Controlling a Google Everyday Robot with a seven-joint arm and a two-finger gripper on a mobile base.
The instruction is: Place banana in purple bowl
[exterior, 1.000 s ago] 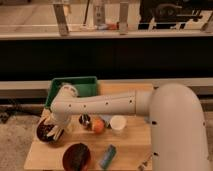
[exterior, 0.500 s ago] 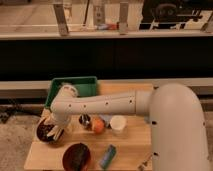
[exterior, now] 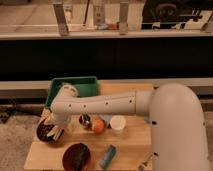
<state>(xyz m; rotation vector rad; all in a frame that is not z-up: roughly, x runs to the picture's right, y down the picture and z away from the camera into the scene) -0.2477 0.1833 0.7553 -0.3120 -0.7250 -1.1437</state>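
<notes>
Gripper (exterior: 54, 131) of the white arm (exterior: 100, 105) hangs low over the purple bowl (exterior: 46, 131) at the left edge of the wooden table (exterior: 130, 150), its pale fingers (exterior: 59, 133) open above the bowl's dark inside. They are spread wide, not closed on anything, and the banana cannot be picked out: a pale sliver among the fingers may be fruit or may be finger.

Just right of the gripper sits a small dark round object (exterior: 85, 120), then the orange fruit (exterior: 98, 125), and past that the small white cup (exterior: 118, 123). Nearer the front edge, below and to the gripper's right, stands the redder-rimmed bowl (exterior: 76, 156), with a blue-green packet (exterior: 107, 156) beside it. Behind the gripper, up against the arm's wrist, lies the green tray (exterior: 75, 85).

By the look of things the job is in its closing stage. The carry appears finished, since the gripper is already at the right bowl and not the redder one. What seems left is lifting the arm straight up.
</notes>
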